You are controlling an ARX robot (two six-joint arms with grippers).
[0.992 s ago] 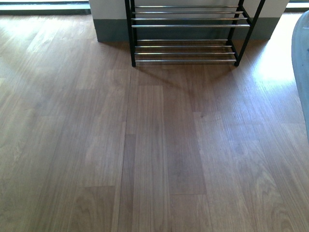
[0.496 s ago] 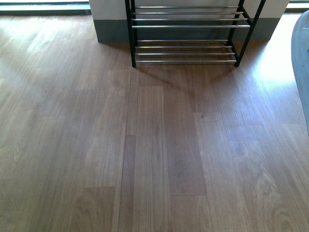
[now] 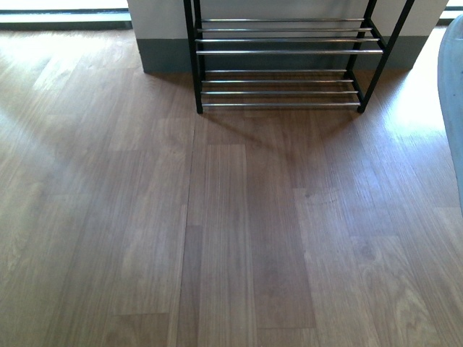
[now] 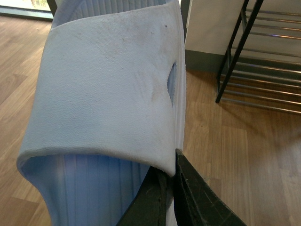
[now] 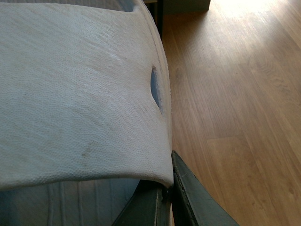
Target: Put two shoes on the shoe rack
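Note:
The shoe rack, a black frame with chrome rods, stands against the far wall in the front view; neither arm shows there. My left gripper is shut on the strap edge of a pale blue slide, which fills most of the left wrist view, with the rack showing beyond it. A second pale blue slide fills the right wrist view, and my right gripper is shut on its strap edge above the wooden floor. The grey sneakers are out of view.
Wooden plank floor stretches between me and the rack. A white wall with a grey skirting stands behind the rack. Part of a pale blue slide runs along the front view's right edge.
The rack has shifted lower and looks a little larger in the front view, so the camera has come nearer to it.

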